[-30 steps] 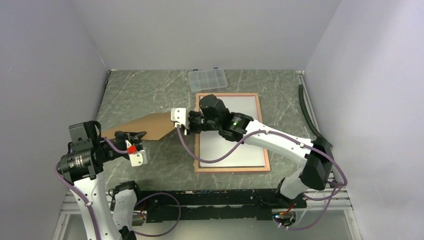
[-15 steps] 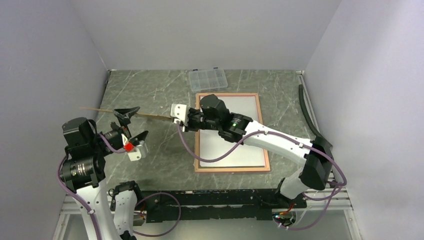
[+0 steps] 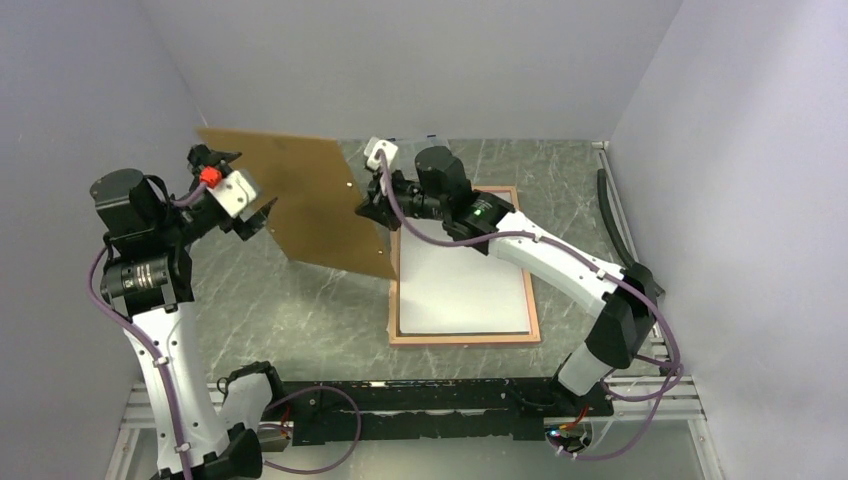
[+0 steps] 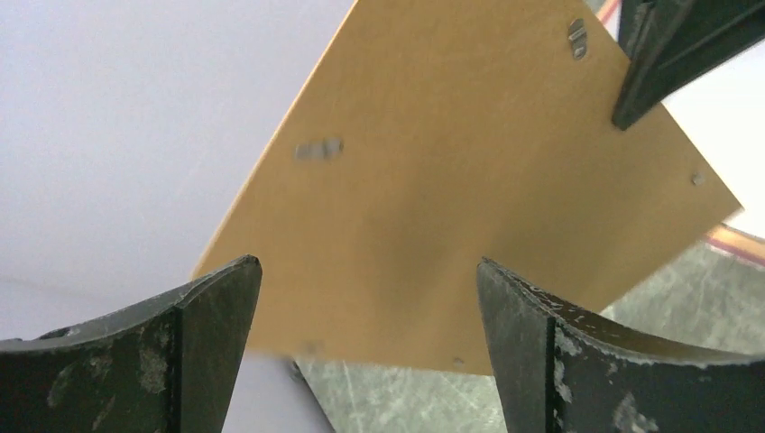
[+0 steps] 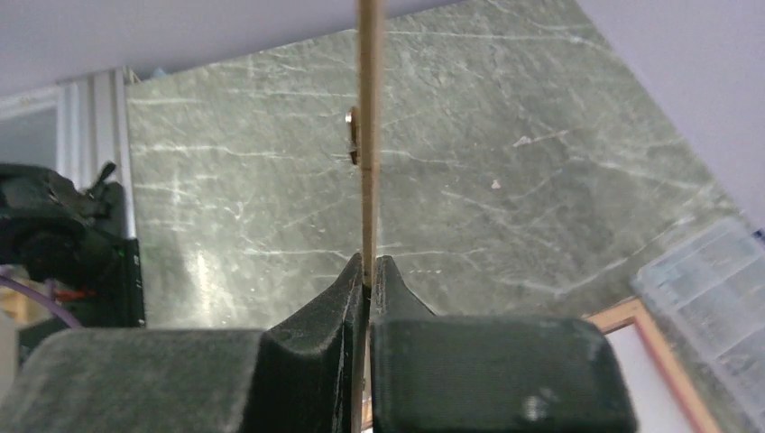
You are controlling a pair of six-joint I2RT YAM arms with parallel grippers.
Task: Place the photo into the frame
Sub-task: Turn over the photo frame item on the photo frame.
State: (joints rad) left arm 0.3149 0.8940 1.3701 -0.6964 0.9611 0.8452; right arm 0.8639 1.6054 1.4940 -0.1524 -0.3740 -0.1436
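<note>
Between my right pincer's [image 5: 368, 271] fingertips I am pinching the near edge of the brown board [image 3: 300, 195]. I am holding it up off the tabletop [image 3: 300, 300], standing almost on edge and tilted, and the jaws are squeezing down to a narrow slit with only the board in it. My left pincer [image 3: 240, 185] is standing wide and gripping nothing. The board is hanging in front of its open jaws without touching either one.

I judge I am holding the board up like this to lay it onto the frame [image 3: 465, 339] as its backing. The wide left pincer looks ready to take the board's far side, or it is simply staying out of the way.

The frame is lying flat on the tabletop, below my right pincer and on the side away from the left one. Inside its pink border I am seeing only plain white. I cannot find the photo. The white could be its back, a pane over a blank sheet, or neither.

My right arm is covering the frame's far corner. The clear box [image 5: 704, 289] is showing only as a cropped corner beside that pincer. Small metal tabs [image 4: 320, 149] on the board are blurring in my left wrist view.
</note>
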